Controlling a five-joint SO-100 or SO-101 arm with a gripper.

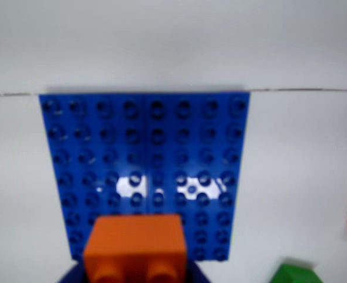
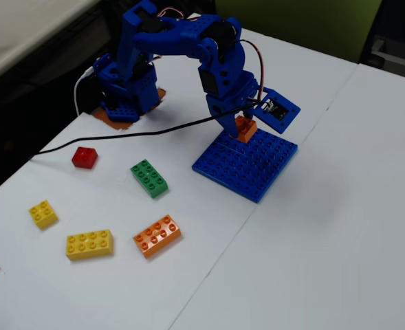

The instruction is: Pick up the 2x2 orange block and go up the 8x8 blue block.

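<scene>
The 2x2 orange block (image 1: 136,247) fills the bottom centre of the wrist view, held between my blue jaws; in the fixed view the orange block (image 2: 245,128) hangs just above the far edge of the plate. The 8x8 blue block (image 1: 144,141) is a flat studded baseplate lying on the white table, seen ahead in the wrist view and in the fixed view (image 2: 250,168) below my gripper (image 2: 242,126). My gripper is shut on the orange block. Whether the block touches the plate cannot be told.
In the fixed view, loose bricks lie left of the plate: a green 2x4 (image 2: 149,178), a red one (image 2: 84,157), a small yellow 2x2 (image 2: 43,213), a yellow 2x4 (image 2: 89,244) and a long orange 2x4 (image 2: 157,235). A black cable (image 2: 119,135) crosses the table. The arm base (image 2: 123,89) stands at the back left.
</scene>
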